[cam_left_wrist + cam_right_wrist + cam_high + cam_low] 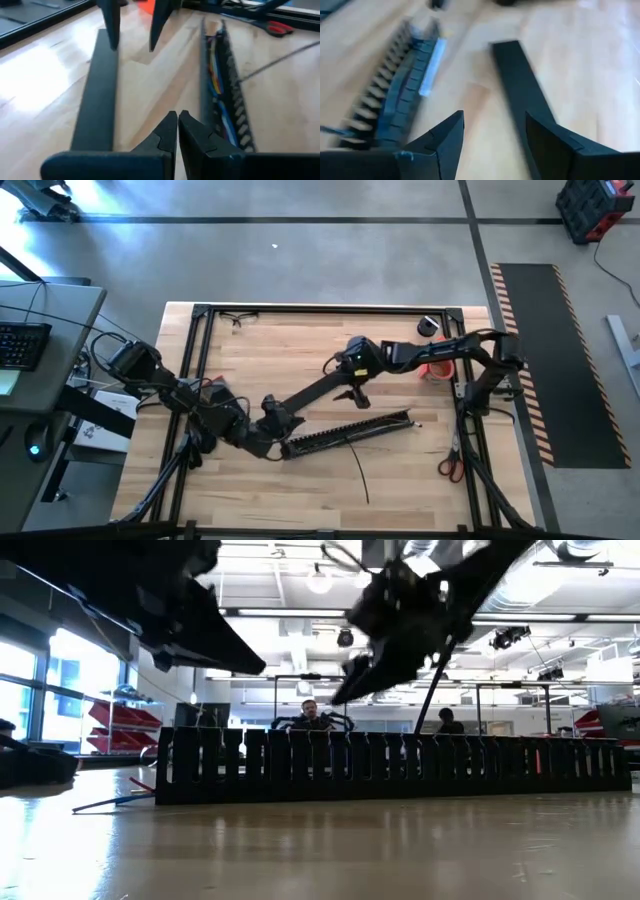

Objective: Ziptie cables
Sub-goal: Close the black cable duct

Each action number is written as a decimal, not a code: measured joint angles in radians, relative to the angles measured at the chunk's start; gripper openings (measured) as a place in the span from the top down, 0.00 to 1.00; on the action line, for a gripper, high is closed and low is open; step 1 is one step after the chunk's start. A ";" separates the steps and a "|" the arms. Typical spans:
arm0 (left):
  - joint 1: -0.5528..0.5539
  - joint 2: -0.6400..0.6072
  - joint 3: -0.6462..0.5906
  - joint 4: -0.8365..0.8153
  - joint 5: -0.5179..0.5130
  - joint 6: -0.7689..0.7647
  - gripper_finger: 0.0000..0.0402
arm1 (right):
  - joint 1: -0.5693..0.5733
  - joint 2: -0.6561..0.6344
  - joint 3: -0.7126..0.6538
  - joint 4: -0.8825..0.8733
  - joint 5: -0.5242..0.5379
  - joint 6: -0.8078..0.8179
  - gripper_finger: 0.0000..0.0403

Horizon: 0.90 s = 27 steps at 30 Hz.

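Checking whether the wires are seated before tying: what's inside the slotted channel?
Coloured cables, blue and orange among them, lie along the inside of the slotted channel. Its toothed wall hides the lower runs.

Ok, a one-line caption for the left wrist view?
Shut left gripper over the table between a flat black strip and the slotted channel holding cables.

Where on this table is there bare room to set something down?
Bare wood lies between the glasses and the right gripper, and along the near edge around the loose dark wire. It is crowded around the slotted channel, where both arms meet.
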 joint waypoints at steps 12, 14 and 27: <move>0.160 0.000 0.001 -0.022 0.010 0.062 1.00 | -0.044 0.191 -0.021 0.376 0.006 -0.003 0.52; 0.189 0.000 0.001 -0.029 0.025 0.068 1.00 | -0.045 0.254 0.031 0.365 0.006 -0.004 0.52; 0.338 0.006 -0.079 -0.068 0.257 0.025 1.00 | -0.090 0.401 0.230 0.082 0.039 -0.049 0.39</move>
